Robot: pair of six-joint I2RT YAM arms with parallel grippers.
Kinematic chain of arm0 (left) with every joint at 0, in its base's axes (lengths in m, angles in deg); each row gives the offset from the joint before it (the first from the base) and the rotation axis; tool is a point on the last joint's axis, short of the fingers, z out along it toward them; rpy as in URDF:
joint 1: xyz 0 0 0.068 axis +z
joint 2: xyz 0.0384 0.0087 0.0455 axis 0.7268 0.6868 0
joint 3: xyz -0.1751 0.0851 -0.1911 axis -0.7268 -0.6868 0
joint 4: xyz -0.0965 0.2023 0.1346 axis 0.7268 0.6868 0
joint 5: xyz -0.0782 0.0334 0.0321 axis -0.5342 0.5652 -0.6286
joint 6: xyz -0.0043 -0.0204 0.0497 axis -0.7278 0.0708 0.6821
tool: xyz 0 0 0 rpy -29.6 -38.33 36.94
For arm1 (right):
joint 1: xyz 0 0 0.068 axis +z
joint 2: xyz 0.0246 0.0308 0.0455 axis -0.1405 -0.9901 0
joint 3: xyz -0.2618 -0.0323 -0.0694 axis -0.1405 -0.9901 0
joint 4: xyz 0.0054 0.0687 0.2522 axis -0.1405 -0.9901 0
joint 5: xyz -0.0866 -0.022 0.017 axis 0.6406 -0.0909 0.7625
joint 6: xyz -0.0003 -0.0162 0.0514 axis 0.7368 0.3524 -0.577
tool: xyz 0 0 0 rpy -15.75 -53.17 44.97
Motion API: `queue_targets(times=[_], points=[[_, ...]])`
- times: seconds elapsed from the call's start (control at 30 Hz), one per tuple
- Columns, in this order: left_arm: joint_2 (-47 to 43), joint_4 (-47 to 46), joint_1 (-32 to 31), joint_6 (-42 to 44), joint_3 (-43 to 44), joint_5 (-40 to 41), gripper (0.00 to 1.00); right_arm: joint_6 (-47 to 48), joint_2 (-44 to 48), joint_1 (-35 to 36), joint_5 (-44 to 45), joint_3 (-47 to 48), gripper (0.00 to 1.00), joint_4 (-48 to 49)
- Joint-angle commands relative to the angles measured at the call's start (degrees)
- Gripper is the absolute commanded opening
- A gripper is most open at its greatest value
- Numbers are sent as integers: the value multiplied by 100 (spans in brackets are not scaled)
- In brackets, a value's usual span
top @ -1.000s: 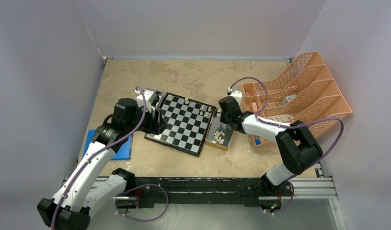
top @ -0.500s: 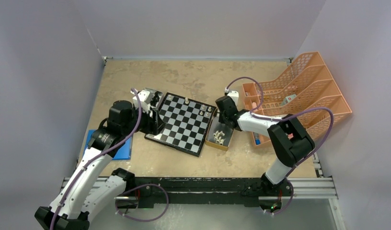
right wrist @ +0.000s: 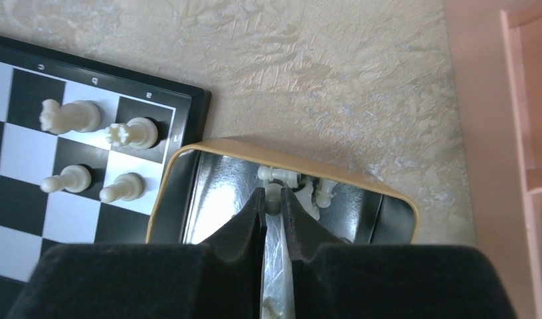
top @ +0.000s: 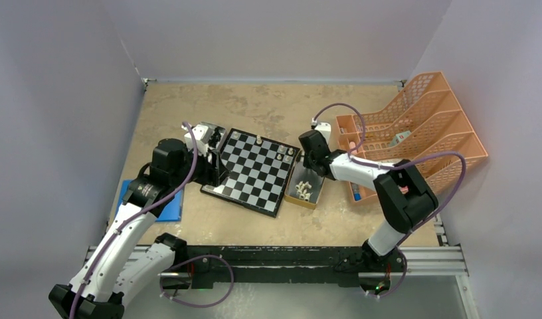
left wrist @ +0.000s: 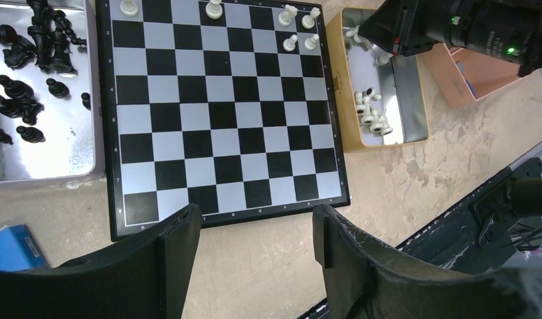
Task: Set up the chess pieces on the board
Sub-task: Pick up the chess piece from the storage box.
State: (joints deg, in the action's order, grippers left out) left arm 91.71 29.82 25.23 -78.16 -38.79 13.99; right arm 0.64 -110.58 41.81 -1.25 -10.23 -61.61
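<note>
beige mottled tabletop (top: pixel 268 106) bears the board (top: pixel 255 174), walled by pale lilac panels (top: pixel 275 33).

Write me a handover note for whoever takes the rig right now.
Left gripper: jaws open, empty, at the board edge.
Right gripper: jaws pinch a cream piece in the tan tray.
Done: six cream pieces on the board, four in the corner by that tray.
Left: other cream pieces in the tan tray; every black piece in the silver tray.
</note>
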Motion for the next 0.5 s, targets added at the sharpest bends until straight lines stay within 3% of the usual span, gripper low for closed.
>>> queue_targets(times=[0.0,0.27,0.47], points=[[-18,-216,-6,-29,-26,104,62,111,576,-1,147,286,11,-246],[-39,-180,1,-38,-5,174,62,282,1264,-1,-280,538,11,-370],[-128,-172,-1,-46,-11,252,62,488,1272,327,-689,799,12,-110]])
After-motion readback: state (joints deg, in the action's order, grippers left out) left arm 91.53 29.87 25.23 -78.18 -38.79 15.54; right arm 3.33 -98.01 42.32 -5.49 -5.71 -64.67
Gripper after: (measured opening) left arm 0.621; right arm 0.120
